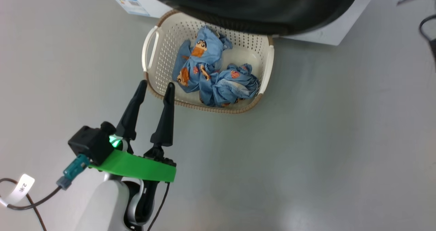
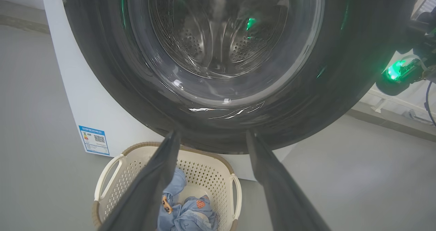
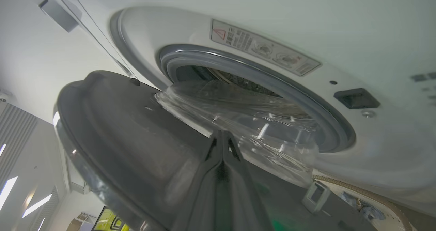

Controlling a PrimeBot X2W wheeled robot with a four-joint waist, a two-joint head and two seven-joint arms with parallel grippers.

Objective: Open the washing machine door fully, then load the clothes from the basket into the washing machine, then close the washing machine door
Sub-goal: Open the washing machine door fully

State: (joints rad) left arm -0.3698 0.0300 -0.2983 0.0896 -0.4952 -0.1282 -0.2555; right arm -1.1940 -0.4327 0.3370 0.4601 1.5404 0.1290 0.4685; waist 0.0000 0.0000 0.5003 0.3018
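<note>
The washing machine door [image 1: 259, 16] stands partly open, its black ring overhanging the basket's [image 1: 221, 110] far rim. The clothes [image 1: 211, 74], light blue with orange figures, lie crumpled inside. My left gripper [image 1: 156, 86] is open and empty, its tips over the basket's near-left rim. From the left wrist, that gripper [image 2: 213, 133] faces the door's outer glass [image 2: 221, 47], with the basket [image 2: 119, 186] and clothes [image 2: 190, 210] below. My right gripper [image 3: 222, 137] is shut, fingers together against the door's dark inner face [image 3: 129, 132] beside the glass bowl [image 3: 259, 122]. The washing machine [image 3: 238, 6] shows its grey gasket [image 3: 306, 98].
Grey floor surrounds the basket, with free room to the right and front. A blue label [image 1: 131, 2] marks the machine's lower front corner. Cables lie at the lower left [image 1: 20, 203]. The right arm's wrist glows green [image 2: 398, 71] beside the door. A latch socket [image 3: 356, 98] sits by the opening.
</note>
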